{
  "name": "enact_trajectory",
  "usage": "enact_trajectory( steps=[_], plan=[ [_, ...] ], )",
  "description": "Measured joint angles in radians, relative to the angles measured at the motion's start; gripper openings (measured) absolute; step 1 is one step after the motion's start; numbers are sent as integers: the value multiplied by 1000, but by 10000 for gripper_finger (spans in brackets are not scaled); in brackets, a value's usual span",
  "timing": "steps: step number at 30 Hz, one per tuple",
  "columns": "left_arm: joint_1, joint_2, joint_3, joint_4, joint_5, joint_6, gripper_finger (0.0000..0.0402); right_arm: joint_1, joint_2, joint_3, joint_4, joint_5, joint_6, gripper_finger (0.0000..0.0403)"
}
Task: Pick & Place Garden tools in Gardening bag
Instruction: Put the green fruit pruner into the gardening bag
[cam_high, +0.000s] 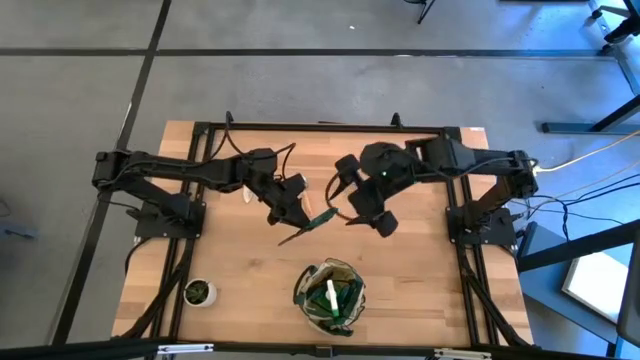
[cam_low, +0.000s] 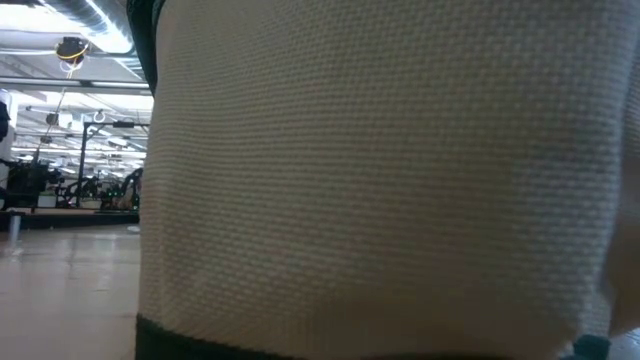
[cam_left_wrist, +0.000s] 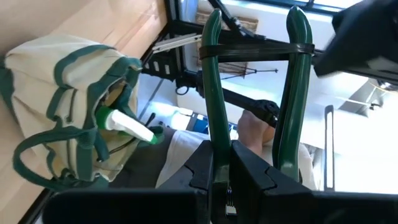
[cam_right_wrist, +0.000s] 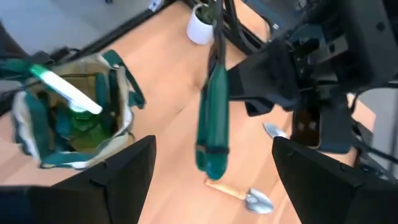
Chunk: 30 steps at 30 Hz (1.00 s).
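Both arms meet over the middle of the wooden surface (cam_high: 250, 270) in the high view: the left pincer (cam_high: 298, 212) is clamped on the green-handled shears (cam_high: 312, 222), which jut out from its tips toward the right pincer (cam_high: 368, 208), whose jaws stand apart just beside them with nothing held. Below both pincers, near the front edge, sits the bag (cam_high: 330, 297) with the spray bottle (cam_high: 331, 297) already inside; a small potted plant (cam_high: 199, 292) stands well off to the left pincer's side. Woven cream fabric of the bag (cam_low: 400, 180) fills nearly the whole low view, with a bright workshop hall behind. From the left wrist, the two green handles of the shears (cam_left_wrist: 214, 93), bound by a dark band, rise straight ahead of the pincer, with the bag (cam_left_wrist: 43, 81) and the bottle's white trigger (cam_left_wrist: 127, 127) off to one side. From the right wrist, the shears (cam_right_wrist: 212, 118) hang between the open fingers and the left arm, the bag (cam_right_wrist: 118, 124) lies beyond one finger, and a wooden-handled trowel (cam_right_wrist: 245, 196) lies on the surface beneath. My judgement: partly done, with the bottle packed, the shears lifted but not yet bagged, and the trowel at least still to fetch.
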Motion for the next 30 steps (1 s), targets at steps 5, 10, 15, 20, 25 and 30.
enact_trajectory(
  steps=[5, 10, 15, 20, 25, 30],
  plan=[
    [0, 31, 0, 3, 21, 9, 24, 48, 29, 0, 8, 130, 0, 323],
    [0, 72, 0, 8, 19, 26, 24, 75, 47, 0, 26, 134, 16, 323],
    [0, 98, 0, 10, 16, 50, 24, 87, 63, 1, 38, 136, 48, 323],
    [-3, 98, 0, 16, 3, 58, 24, 90, 88, 0, 25, 135, 61, 323],
    [-3, 98, 0, 24, -10, 58, 24, 94, 111, -1, 32, 134, 80, 323],
    [-3, 98, 0, 25, -32, 67, 24, 95, 129, 0, 57, 134, 108, 323]
  ],
)
